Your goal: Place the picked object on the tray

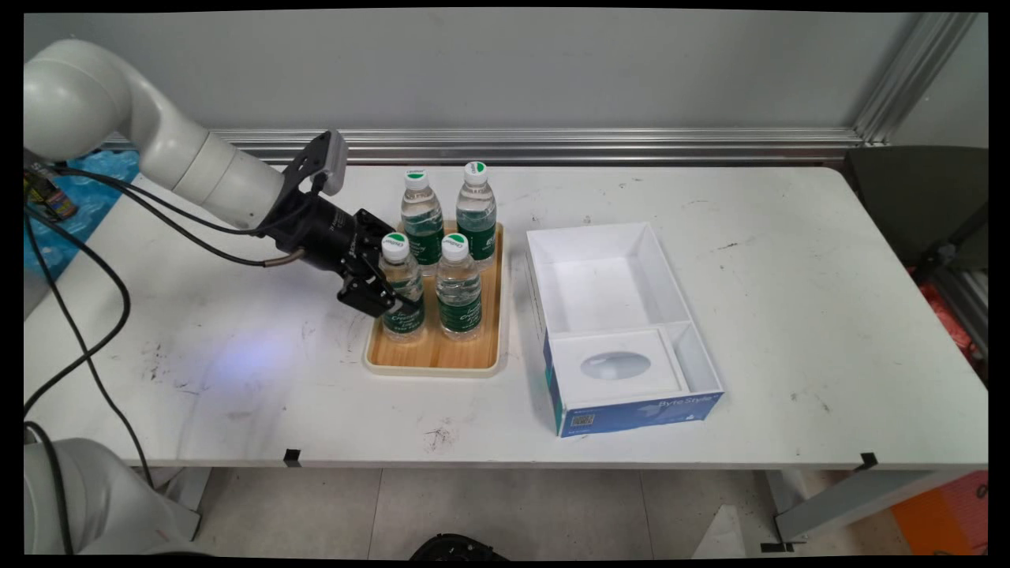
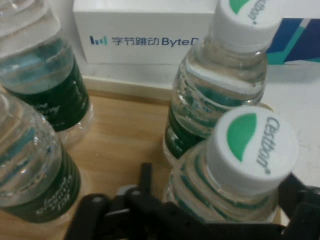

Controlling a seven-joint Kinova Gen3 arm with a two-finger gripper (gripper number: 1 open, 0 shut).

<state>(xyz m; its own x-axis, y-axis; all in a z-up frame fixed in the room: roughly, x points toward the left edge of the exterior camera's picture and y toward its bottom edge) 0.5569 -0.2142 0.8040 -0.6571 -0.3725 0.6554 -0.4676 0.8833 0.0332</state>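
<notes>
Scuffed white table (image 1: pixel 789 260) before a plain grey wall (image 1: pixel 552 71) with an aluminium rail (image 1: pixel 592 144); pale tiled floor (image 1: pixel 513 513) below.

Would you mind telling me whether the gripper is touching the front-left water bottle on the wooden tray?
Cannot tell. In the hand view the gripper straddles the bottle, but the contact points lie out of frame; the main view hides them too.

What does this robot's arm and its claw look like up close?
The arm is made of smooth, rounded white tubular links. At its end sits a black two-finger gripper built of jointed metal linkages, with a small grey camera box mounted above the wrist. Thin black cables hang loosely from the arm.
</notes>
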